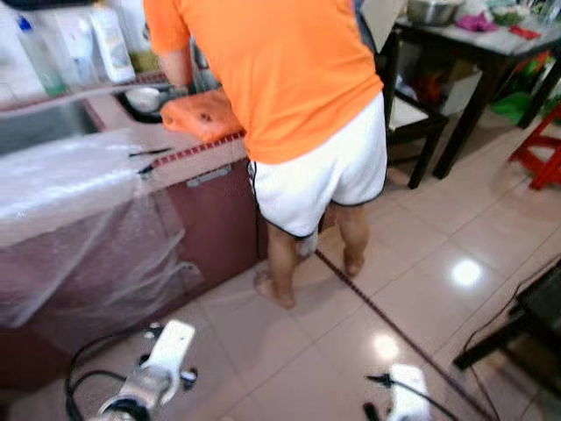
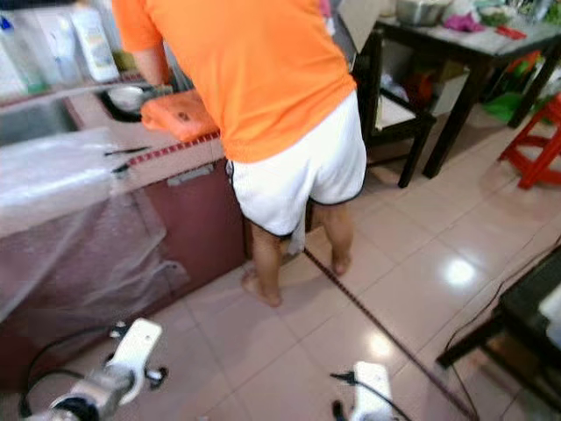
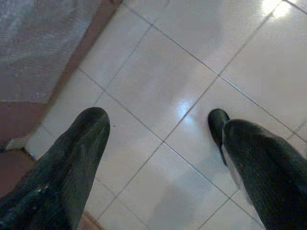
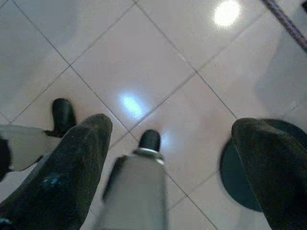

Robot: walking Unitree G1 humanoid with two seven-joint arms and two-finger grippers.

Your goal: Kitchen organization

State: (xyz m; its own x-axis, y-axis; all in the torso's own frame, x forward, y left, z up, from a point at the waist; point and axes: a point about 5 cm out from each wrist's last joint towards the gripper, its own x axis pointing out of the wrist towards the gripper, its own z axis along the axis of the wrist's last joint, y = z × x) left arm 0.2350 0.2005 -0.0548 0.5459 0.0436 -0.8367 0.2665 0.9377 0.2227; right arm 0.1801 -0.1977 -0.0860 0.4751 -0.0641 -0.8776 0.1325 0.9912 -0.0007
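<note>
A person in an orange shirt (image 1: 272,70) and white shorts stands barefoot at the kitchen counter (image 1: 197,153), back to me. An orange mat or board (image 1: 202,114) lies on the counter by the person, with a metal bowl (image 1: 145,98) behind it. Both my arms hang low: the left arm (image 1: 153,373) and the right arm (image 1: 405,395). My left gripper (image 3: 160,124) is open over bare floor tiles. My right gripper (image 4: 172,124) is also open and holds nothing, above tiles and my own leg.
Clear plastic wrap (image 1: 70,193) drapes the counter's near end and cabinet front. Bottles (image 1: 110,39) stand behind a sink (image 1: 44,127). A dark table (image 1: 491,44), a red stool (image 1: 543,149) and a black stand (image 1: 526,324) are on the right. Black cables (image 1: 83,360) lie near my feet.
</note>
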